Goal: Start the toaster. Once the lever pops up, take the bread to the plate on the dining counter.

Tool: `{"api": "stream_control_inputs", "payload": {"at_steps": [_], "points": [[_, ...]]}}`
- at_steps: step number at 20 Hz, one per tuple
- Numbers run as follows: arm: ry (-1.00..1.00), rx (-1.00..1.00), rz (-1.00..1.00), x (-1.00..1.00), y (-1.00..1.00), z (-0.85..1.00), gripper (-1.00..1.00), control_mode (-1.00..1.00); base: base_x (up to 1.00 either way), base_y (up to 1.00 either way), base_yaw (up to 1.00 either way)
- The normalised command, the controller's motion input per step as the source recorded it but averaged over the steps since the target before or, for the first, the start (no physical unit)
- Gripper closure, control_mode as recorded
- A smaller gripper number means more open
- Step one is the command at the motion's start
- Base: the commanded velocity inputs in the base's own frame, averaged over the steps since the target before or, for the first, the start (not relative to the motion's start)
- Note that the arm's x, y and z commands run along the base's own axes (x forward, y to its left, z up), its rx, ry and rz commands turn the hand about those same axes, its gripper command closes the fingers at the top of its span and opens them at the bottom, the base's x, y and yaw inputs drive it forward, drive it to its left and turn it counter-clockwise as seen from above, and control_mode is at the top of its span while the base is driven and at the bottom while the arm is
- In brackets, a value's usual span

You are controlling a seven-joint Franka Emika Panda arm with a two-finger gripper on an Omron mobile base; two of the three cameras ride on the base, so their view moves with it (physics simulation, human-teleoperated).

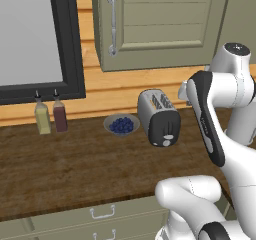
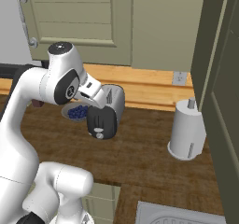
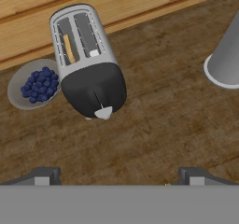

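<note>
Sits near the centre of the left base view: the toaster [image 1: 159, 117], small, rounded, silver, on the wood worktop [image 1: 75, 159], black end panel toward the camera, just beside a grey bowl of blueberries [image 1: 121, 124]. Shows in the upper left of the hand view with both slots open to the lens, the bread [image 3: 68, 48] edge-on as a thin tan strip in the left-hand slot. Carries the lever [image 3: 103, 112] as a small pale grey tab low on the dark panel, lower centre-left of that view. Hangs above and well apart from the toaster, the gripper [image 3: 119, 176], fingertips [image 3: 43, 175] set wide at the bottom corners, jaws spread and holding nothing. Looks light and likely to slide or tip on the smooth wood, so probably best pressed straight down on the tab, not shoved sideways. Offers little area on the tab itself; probably needs one fingertip squarely on top. Seems thin and light for bread, perhaps crumbly once toasted; likely best pinched across its flat faces near the top edge. Stands at the right edge of the hand view, a pale paper towel roll [image 3: 226, 59], clear of the approach.
</note>
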Motion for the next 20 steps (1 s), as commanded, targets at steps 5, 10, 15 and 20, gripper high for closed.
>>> {"api": "stream_control_inputs", "payload": {"at_steps": [5, 10, 15, 20], "points": [[0.00, 0.00, 0.00, 0.00, 0.00, 0.00, -1.00, -1.00, 0.00, 0.00, 0.00], [0.00, 0.00, 0.00, 0.00, 0.00, 0.00, -1.00, -1.00, 0.00, 0.00, 0.00], [0.00, 0.00, 0.00, 0.00, 0.00, 0.00, -1.00, -1.00, 0.00, 0.00, 0.00], [0.00, 0.00, 0.00, 0.00, 0.00, 0.00, -1.00, -1.00, 0.00, 0.00, 0.00]]}}
